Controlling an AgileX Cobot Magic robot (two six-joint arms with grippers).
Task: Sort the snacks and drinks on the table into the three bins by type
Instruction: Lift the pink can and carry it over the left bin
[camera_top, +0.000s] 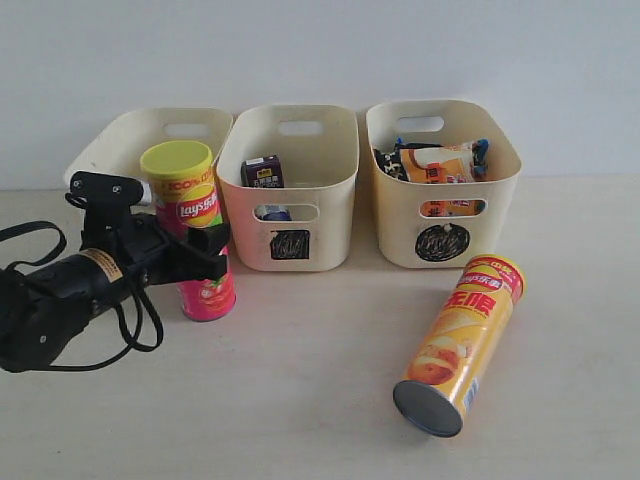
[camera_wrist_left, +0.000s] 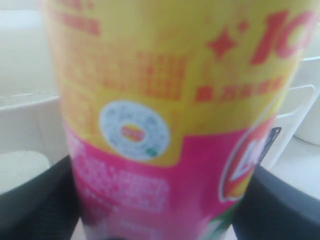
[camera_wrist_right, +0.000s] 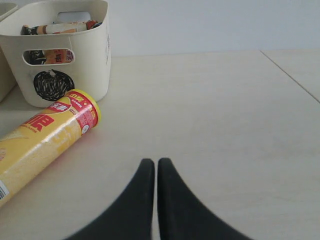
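Since noodle packets (camera_top: 440, 160) and drink carton (camera_top: 262, 172) are binned, you've two left: pink chip tube (camera_top: 190, 195) upright by the left bin (camera_top: 120, 140), left gripper (camera_top: 208, 248) flanking it, pinch unclear; orange-yellow tube (camera_top: 462, 340) lying on the surface (camera_top: 300, 400); right gripper (camera_wrist_right: 156, 162) pressed together.

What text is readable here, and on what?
"Lay's": logo on the pink chip tube.
"100": red print on its yellow band; the rest is blurred.
Orange-yellow chip tube: red Chinese characters, too blurred to read.
Drink carton: print too small.
Noodle packets: print too small.
Black patches on the middle bin and right bin: scribble, no words.
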